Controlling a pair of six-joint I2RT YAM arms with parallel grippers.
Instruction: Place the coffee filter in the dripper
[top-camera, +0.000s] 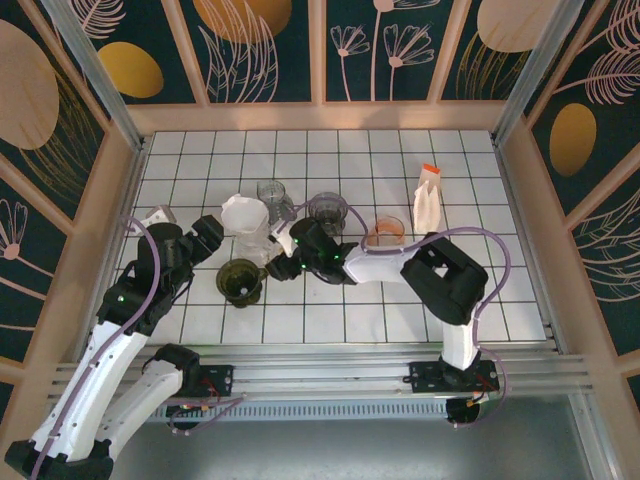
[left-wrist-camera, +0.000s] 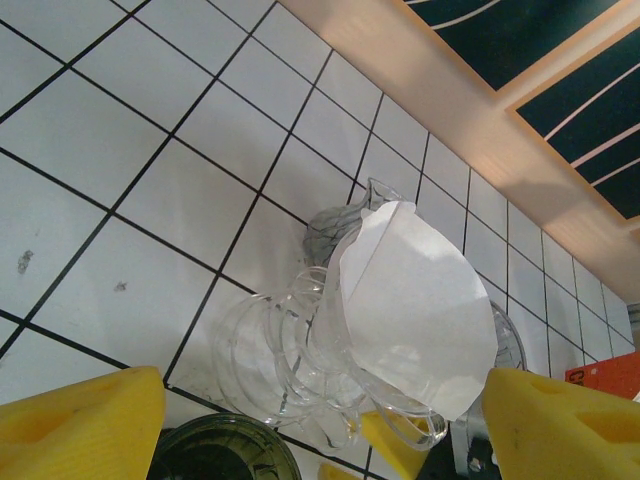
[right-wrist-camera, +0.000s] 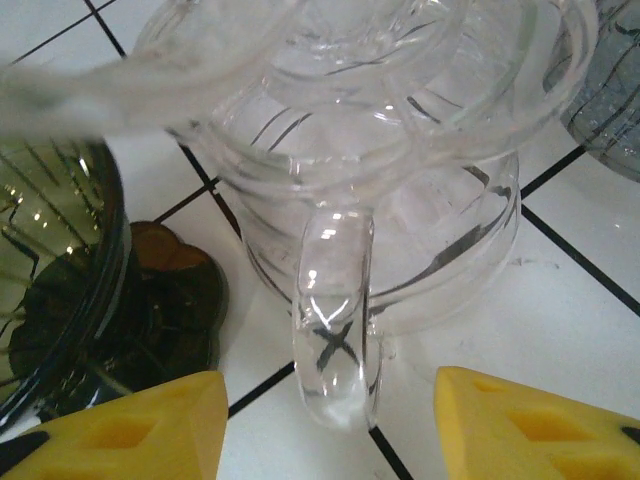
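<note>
The white paper coffee filter (top-camera: 245, 213) (left-wrist-camera: 420, 300) sits in the mouth of the clear glass dripper (top-camera: 254, 240) (left-wrist-camera: 280, 360) (right-wrist-camera: 380, 120), its cone standing well above the rim. My left gripper (top-camera: 207, 238) (left-wrist-camera: 320, 385) is open just left of the dripper and holds nothing; its yellow fingers (left-wrist-camera: 85, 425) are spread wide. My right gripper (top-camera: 284, 252) (right-wrist-camera: 330, 385) is open at the dripper's right side. The dripper's clear handle (right-wrist-camera: 335, 330) lies between its yellow pads (right-wrist-camera: 135, 425), and neither pad touches it.
A dark green glass vessel (top-camera: 240, 282) (right-wrist-camera: 60, 260) (left-wrist-camera: 215, 450) stands right in front of the dripper. Behind and to the right are a clear glass (top-camera: 272, 193), a grey glass (top-camera: 327, 210) (right-wrist-camera: 610, 80), an orange cup (top-camera: 385, 232) and a white pouch (top-camera: 427, 203).
</note>
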